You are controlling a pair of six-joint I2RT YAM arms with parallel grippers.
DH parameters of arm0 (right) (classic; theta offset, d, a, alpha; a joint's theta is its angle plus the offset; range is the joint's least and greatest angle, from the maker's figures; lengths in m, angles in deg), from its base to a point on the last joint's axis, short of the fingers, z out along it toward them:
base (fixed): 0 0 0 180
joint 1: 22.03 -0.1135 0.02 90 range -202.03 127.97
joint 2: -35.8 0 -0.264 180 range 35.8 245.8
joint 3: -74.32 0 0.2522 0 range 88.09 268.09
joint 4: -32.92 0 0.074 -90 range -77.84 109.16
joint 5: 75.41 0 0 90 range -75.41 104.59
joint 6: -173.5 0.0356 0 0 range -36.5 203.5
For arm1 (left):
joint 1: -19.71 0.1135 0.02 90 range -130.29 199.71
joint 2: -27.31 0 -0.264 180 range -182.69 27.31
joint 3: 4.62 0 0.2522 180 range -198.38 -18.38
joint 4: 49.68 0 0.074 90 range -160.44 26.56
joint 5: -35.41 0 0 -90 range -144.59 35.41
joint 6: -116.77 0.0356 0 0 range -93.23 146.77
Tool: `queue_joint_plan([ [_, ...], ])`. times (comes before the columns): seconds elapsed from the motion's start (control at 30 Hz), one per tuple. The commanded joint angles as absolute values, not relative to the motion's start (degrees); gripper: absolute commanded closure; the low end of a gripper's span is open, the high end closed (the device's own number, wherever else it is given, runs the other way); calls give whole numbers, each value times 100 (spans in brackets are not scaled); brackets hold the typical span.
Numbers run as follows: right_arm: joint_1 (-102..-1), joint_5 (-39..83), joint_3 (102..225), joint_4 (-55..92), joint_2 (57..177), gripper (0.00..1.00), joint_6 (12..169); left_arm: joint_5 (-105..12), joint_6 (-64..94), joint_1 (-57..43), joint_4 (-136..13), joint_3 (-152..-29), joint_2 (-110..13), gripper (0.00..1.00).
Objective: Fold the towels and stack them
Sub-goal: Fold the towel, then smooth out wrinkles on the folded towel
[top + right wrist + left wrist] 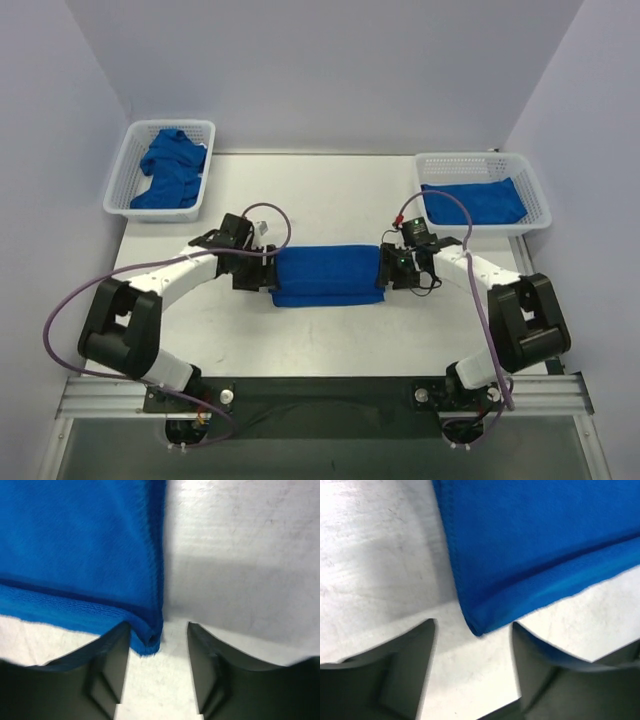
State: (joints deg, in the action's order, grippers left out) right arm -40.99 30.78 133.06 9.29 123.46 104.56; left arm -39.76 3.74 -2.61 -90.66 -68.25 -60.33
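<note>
White counter, folded blue towel near its middle.
Left claw and right claw, each with fingers apart, flank the towel's short ends; crumpled towels fill the far-left corner basket; another folded towel lies in the far-right corner basket.

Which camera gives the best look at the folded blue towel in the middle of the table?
The top external view: it shows the whole folded towel, both ends, between the left gripper and right gripper. Each wrist view shows only one corner close up.
</note>
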Motion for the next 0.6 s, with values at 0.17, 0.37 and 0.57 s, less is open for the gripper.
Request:
queue_joint_plan([
  [0.17, -4523, 3235, 14116, 26, 11094, 46, 10073, -3928, 93, -586, -9192, -7067, -4608, 18],
  [0.37, -4716, 3235, 14583, 96, 11805, 59, 10117, -4035, 190, -814, -9183, -7717, -5310, 42],
  [0.57, -4761, 3235, 13960, 693, 12123, 80, 10371, -4044, 225, -1228, -9201, -7587, -6075, 64],
])
